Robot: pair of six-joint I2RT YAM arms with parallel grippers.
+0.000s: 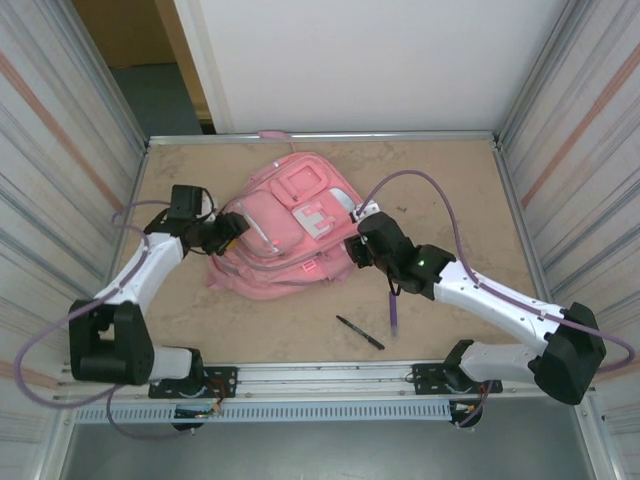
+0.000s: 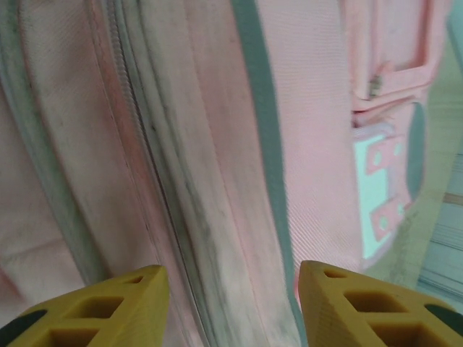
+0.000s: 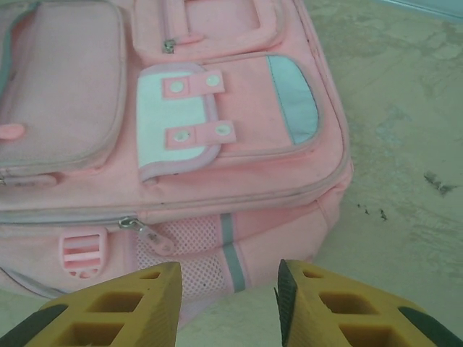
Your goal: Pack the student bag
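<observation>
My left hand (image 1: pixel 230 233) and right hand (image 1: pixel 353 250) sit spread at nine and three o'clock, flanking the bag (image 1: pixel 285 225), ready for unzipping, I reckon.

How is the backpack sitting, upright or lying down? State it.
Lying down: the backpack rests flat on the table, front pockets facing up.

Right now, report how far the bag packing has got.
Done: nothing visibly packed; the student bag lies flat, and the zips in view look closed. In hand: the left gripper and right gripper hover open at the bag's two sides, holding nothing. Left: a black pen and a purple pen lie on the table, not yet in the bag.
</observation>
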